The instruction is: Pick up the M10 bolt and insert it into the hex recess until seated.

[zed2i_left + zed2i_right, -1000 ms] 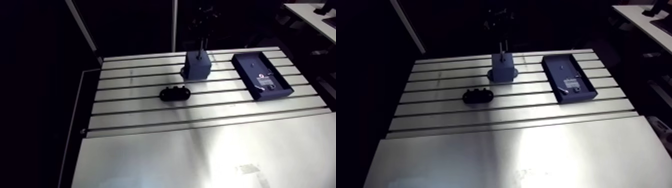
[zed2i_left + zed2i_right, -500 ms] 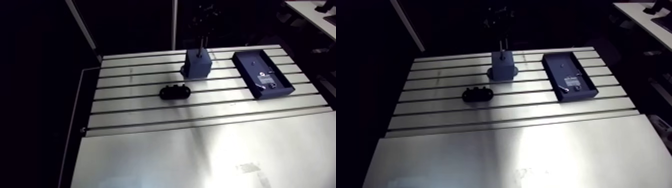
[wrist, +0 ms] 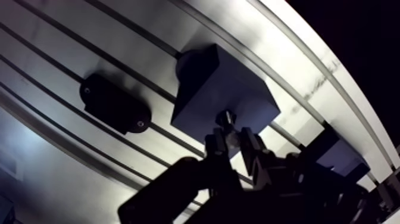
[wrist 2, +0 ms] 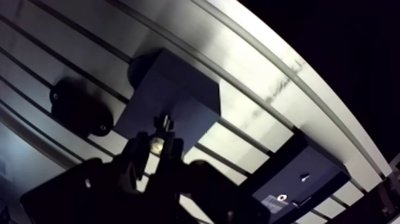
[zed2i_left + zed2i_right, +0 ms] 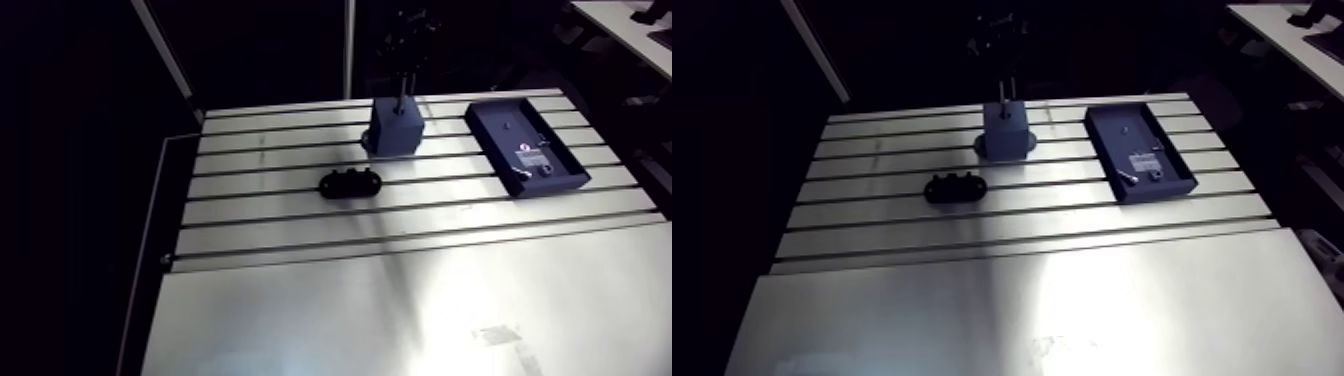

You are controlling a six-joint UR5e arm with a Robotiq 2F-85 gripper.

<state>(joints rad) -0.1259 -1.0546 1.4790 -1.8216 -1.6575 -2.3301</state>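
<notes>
My gripper [image 3: 231, 140] is shut on the M10 bolt [image 3: 225, 118], whose end sticks out ahead of the fingertips. In the wrist view the bolt's end hangs over the top face of a dark blue block [image 3: 202, 83] that stands on the slotted table. The arm view shows the bolt's thin shaft [image 5: 403, 100] coming straight down to the top of the block [image 5: 396, 132]. The gripper above it is dark against the background. The dark hex recess shows on the block's top, at the bolt's end.
A black oval fixture [image 5: 351, 185] with small holes lies in front of the block, toward the table's near side. To the right of the block lies a dark blue tray [image 5: 573, 172] with a few small parts in it. The slotted table [image 5: 300, 215] ends just behind the block.
The arm view has shifted slightly, so the camera moved a little. The gripper stays over the block with the bolt in it.
</notes>
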